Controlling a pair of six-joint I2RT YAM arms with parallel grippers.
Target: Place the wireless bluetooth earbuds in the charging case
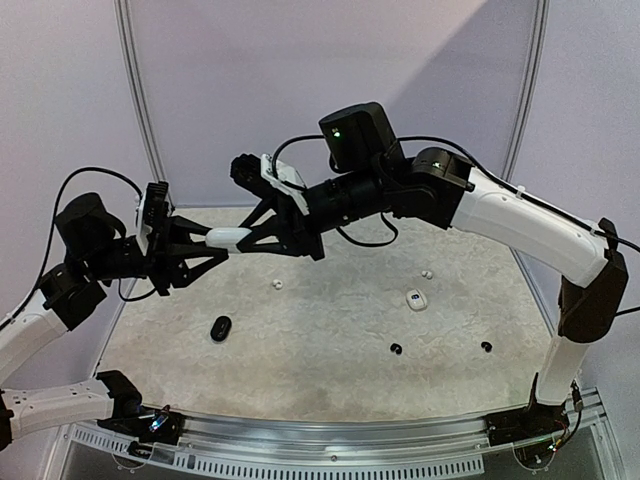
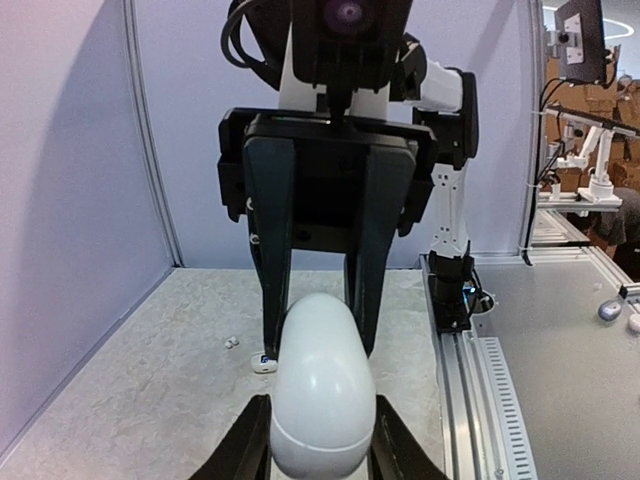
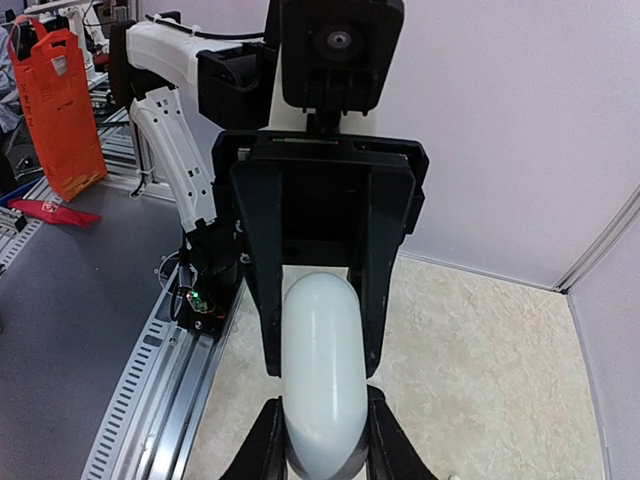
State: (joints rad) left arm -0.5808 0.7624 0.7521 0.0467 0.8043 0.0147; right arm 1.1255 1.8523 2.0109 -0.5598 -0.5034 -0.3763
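A white pebble-shaped charging case (image 1: 228, 238) hangs in the air above the table's back left, its lid closed. My left gripper (image 1: 213, 241) is shut on one end and my right gripper (image 1: 246, 237) is shut on the other, fingers facing each other. In the left wrist view the case (image 2: 320, 390) sits between my left gripper's (image 2: 320, 445) fingers. The right wrist view shows the case (image 3: 322, 380) between my right gripper's (image 3: 320, 445) fingers. Two white earbuds (image 1: 277, 284) (image 1: 427, 273) and two black earbuds (image 1: 396, 349) (image 1: 486, 346) lie on the table.
A black oval case (image 1: 221, 328) lies at the front left of the mat. A small white case (image 1: 415, 299) lies right of centre. Pale walls close the table at the back and sides. A slotted metal rail (image 1: 330, 440) runs along the near edge.
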